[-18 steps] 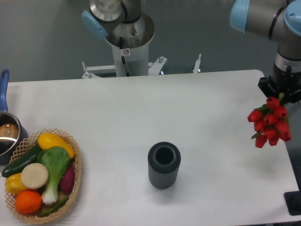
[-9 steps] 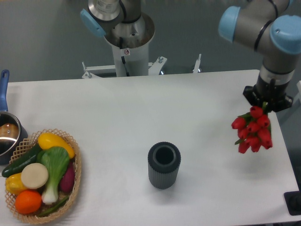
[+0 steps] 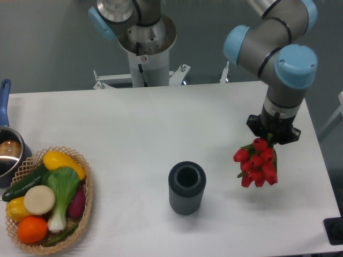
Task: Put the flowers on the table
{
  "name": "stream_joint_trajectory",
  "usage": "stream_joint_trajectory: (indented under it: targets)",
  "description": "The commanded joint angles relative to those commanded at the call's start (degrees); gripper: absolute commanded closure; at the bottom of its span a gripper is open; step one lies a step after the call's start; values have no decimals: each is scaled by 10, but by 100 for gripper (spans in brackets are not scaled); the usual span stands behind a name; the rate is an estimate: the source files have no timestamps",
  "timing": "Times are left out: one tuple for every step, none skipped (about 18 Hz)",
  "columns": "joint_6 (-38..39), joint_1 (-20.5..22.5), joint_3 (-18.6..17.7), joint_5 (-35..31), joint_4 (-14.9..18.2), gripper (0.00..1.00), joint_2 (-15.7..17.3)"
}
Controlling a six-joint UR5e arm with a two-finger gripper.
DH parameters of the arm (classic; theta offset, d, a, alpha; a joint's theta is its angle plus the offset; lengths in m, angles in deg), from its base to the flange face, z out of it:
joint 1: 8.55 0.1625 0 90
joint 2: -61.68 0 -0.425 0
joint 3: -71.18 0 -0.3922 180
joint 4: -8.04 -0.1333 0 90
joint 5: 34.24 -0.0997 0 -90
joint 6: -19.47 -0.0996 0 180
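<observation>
The gripper (image 3: 273, 135) is closed tight on the stems of the flowers (image 3: 256, 163); the stems go up into the gripper, and the red heads hang below it, so the bunch is held from its top end; the fingers themselves are mostly hidden behind the arm's dark wrist, but the bunch hangs from them, so they must be pinching it.

The flowers are in the air, above the right side of the table (image 3: 161, 118), closer to the right edge than to the middle; they do not look like they touch the white top; a soft shadow lies under them.

The long way of the bunch runs nearly up and down, tipped a little; the stem end is up by the gripper, and the flower heads point down and a bit toward the front edge and the left.

So the thing that matters for the next move is this: the flowers sit right under the gripper, and the table is under the flowers; to put them down, the arm probably has to go lower, and maybe tip the bunch so it can lie flat on its side.

The dark vase (image 3: 187, 188) stands upright near the front edge, to the left of the flowers and well apart from them; a basket of vegetables (image 3: 51, 199) sits at the front left corner; a pot (image 3: 9, 152) is at the left edge.
</observation>
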Motion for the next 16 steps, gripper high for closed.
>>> stream_joint_trajectory:
  targets:
    - [0,0,-3,1,-13,24,-1]
    - [0,-1,-8,2,-28,8,-1]
    - [1,-1,-13,2,-47,0,-1]
    - [3,0,-18,2,-71,0,0]
    - [5,1,-25,1,-93,0,1]
    - [7,2,-30,0,-111,0,3]
    - [7,3,-33,-3,-122,0,4]
    - [8,10,-35,-4,-124,0,4]
    - [8,19,-40,-4,-124,0,6]
    - [5,28,-49,1,-125,0,14]
    - [1,36,-56,1,-127,0,24]
    - [-1,45,-59,1,-129,0,26]
    - [-4,52,-59,1,-129,0,27]
    - [-11,56,-59,1,-129,0,28]
    - [-22,61,-58,0,-130,0,27]
    - [-35,68,-58,0,-129,0,28]
